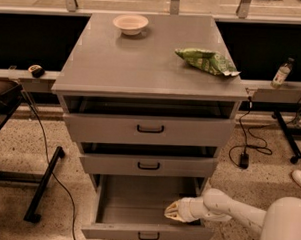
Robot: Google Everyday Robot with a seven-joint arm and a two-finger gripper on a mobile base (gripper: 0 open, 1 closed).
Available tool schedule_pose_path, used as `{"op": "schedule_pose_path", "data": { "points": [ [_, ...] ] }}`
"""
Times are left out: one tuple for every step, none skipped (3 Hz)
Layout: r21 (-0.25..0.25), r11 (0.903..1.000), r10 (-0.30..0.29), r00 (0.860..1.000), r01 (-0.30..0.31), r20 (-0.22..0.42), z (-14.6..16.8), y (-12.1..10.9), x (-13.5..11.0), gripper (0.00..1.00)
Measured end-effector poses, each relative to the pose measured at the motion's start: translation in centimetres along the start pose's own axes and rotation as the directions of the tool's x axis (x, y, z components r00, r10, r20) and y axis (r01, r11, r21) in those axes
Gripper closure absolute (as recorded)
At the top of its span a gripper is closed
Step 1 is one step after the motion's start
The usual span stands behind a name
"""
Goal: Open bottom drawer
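Camera view | arm (236,212) low, near-level; pincer (172,212) over open bottom drawer (135,235)

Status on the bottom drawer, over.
Gripper over right side of bottom drawer. Drawer open, pulled well out. Nothing blocking it.

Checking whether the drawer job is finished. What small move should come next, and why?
Probably draw the end effector up and back, clear of the bottom drawer. The drawer stands pulled well out, its inside showing, and the end effector sits over its right side, away from the handle, so little seems left to pull.
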State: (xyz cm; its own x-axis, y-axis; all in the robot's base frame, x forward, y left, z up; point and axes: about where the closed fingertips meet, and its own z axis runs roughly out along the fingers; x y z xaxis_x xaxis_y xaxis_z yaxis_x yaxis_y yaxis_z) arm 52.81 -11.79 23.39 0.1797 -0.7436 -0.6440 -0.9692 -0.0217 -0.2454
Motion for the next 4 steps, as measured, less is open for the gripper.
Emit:
{"op": "schedule_pose_path", "data": {
  "points": [
    [-0.027, 0.9981, 0.054, 0.998, -0.055, -0.036, 2.8, -0.1, 2.3, 0.97],
    [-0.052, 0.9942, 0.09, 0.993, -0.095, -0.081, 4.9, 0.5, 4.3, 1.0],
    [-0.083, 0.9892, 0.111, 0.988, -0.121, -0.109, 5.9, 1.1, 5.6, 1.0],
    [-0.158, 0.9808, 0.098, 0.989, -0.115, -0.11, 5.9, 3.0, 5.5, 1.0]
  ]
}}
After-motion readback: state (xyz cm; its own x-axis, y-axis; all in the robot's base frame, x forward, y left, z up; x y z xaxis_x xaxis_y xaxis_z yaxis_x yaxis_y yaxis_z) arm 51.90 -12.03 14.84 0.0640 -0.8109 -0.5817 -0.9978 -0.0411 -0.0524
